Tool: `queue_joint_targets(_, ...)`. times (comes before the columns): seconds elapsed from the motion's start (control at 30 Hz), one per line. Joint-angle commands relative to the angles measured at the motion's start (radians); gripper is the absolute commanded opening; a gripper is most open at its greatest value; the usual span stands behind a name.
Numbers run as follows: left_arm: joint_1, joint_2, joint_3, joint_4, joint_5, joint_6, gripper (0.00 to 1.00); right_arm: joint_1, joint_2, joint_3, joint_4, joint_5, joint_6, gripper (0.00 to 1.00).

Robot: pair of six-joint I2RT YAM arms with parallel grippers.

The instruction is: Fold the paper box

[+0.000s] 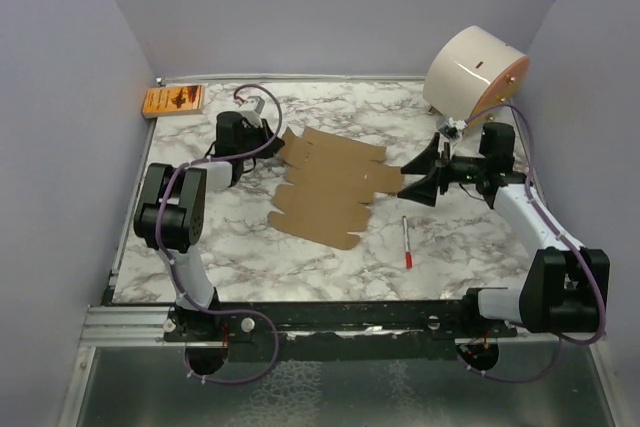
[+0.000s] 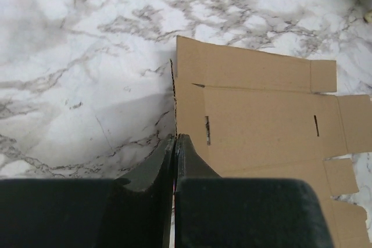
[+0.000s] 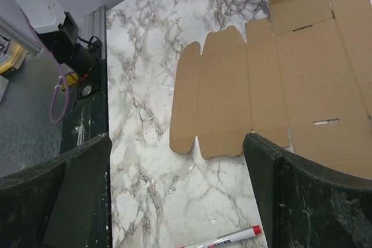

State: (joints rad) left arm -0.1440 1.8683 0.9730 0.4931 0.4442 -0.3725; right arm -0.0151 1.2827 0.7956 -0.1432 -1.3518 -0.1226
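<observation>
Partly hidden under the left hand (image 2: 175, 140), whose black fingers are pinched together on its raised left edge, the paper box (image 1: 325, 185) lies mid-bench as a flat, notched sheet of brown cardboard. Its long axis slants far-to-near across the marbled bench (image 1: 230, 237), with creases, slots and tabbed flaps showing. The right hand (image 3: 177, 137) hovers beside it, gaping wide and holding nothing.
</observation>
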Motion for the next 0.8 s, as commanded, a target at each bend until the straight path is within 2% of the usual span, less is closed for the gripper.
queue_joint_targets(0.0, 0.004, -0.142, 0.002, 0.065, 0.120, 0.205, 0.00, -0.006, 0.003, 0.100, -0.116, -0.059, -0.204, 0.98)
queue_joint_targets(0.1, 0.003, -0.222, 0.016, 0.027, 0.164, 0.288, 0.00, -0.006, -0.029, 0.116, -0.008, -0.095, -0.224, 0.99)
queue_joint_targets(0.17, 0.001, -0.262, 0.026, -0.008, 0.189, 0.333, 0.00, -0.006, -0.024, 0.155, -0.002, -0.169, -0.313, 0.99)
queue_joint_targets(0.33, -0.028, -0.352, 0.049, -0.100, 0.251, 0.437, 0.00, 0.007, 0.080, 0.355, -0.309, -0.301, -0.728, 0.99)
queue_joint_targets(0.47, -0.069, -0.423, 0.073, -0.177, 0.300, 0.528, 0.00, 0.074, 0.171, 0.547, -0.557, -0.242, -0.957, 1.00)
queue_joint_targets(0.77, -0.169, -0.518, 0.119, -0.251, 0.346, 0.590, 0.00, 0.244, 0.328, 0.889, -0.623, -0.021, -0.827, 0.88)
